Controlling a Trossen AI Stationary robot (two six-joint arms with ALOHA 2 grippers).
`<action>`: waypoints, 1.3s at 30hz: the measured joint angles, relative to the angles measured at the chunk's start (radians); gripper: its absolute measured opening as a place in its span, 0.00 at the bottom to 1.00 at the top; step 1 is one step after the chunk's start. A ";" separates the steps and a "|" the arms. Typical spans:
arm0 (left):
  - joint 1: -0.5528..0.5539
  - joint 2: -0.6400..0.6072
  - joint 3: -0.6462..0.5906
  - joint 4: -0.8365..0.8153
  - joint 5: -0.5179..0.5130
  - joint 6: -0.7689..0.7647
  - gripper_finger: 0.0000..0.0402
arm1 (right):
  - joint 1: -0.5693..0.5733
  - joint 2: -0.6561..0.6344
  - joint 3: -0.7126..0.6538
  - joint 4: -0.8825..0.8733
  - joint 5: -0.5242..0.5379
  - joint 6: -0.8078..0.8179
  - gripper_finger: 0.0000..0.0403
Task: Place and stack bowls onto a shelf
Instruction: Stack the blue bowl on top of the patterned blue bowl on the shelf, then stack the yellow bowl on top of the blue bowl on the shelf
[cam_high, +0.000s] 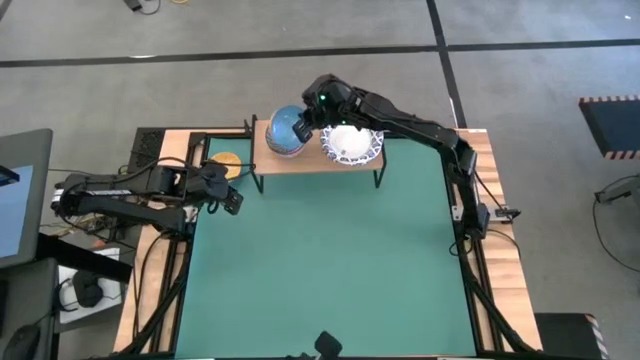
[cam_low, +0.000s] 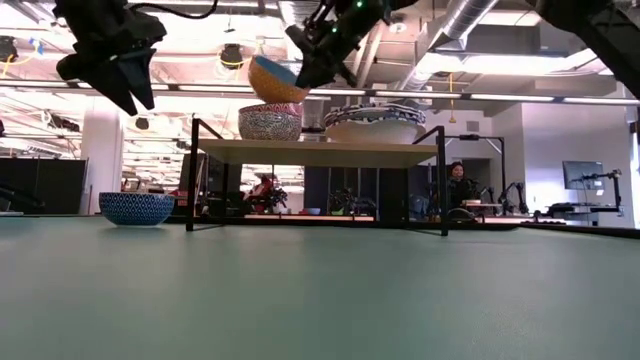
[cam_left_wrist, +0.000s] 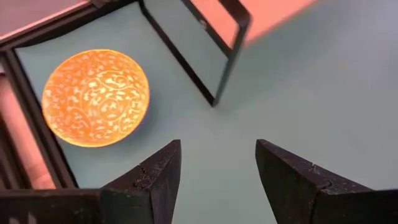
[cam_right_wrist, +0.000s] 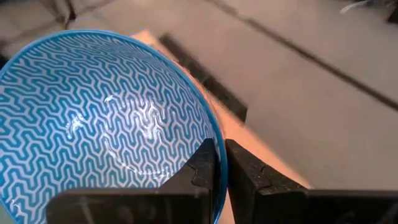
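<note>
My right gripper (cam_high: 303, 130) is shut on a light blue bowl with a zigzag pattern (cam_high: 285, 128), held over the left end of the shelf (cam_high: 310, 160). Under it, a grey-patterned bowl in a red one (cam_low: 270, 122) stands on the board. A stack of white bowls with blue lattice rims (cam_high: 352, 145) stands at the shelf's right end. A yellow-orange bowl (cam_high: 225, 160) rests on the table left of the shelf. My left gripper (cam_high: 232, 200) is open and empty, near that bowl and above the table. My right gripper pinches the light blue bowl's rim (cam_right_wrist: 217, 146), one finger (cam_right_wrist: 202, 168) inside the bowl and one (cam_right_wrist: 245, 171) outside. The fingers come slanting down from the table's right side. The bowl (cam_low: 275, 80) is tilted and lifted clear above the small bowls on the shelf.
The shelf's thin black legs (cam_left_wrist: 205, 56) stand close to my left gripper (cam_left_wrist: 217, 155) and the yellow-orange bowl (cam_left_wrist: 96, 96). The green table top (cam_high: 330, 270) stretches from the shelf to the near edge. A person sits far off in the room (cam_low: 457, 185).
</note>
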 joint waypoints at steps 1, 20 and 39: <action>0.012 0.000 0.000 0.000 -0.001 0.005 0.47 | -0.001 0.011 -0.001 -0.001 -0.016 -0.011 0.13; 0.089 0.000 0.000 -0.057 0.016 0.005 0.47 | -0.003 0.053 -0.001 0.004 -0.014 -0.018 0.23; 0.126 0.000 -0.331 0.128 -0.103 0.084 0.47 | 0.024 -0.084 0.000 0.027 -0.104 -0.040 0.59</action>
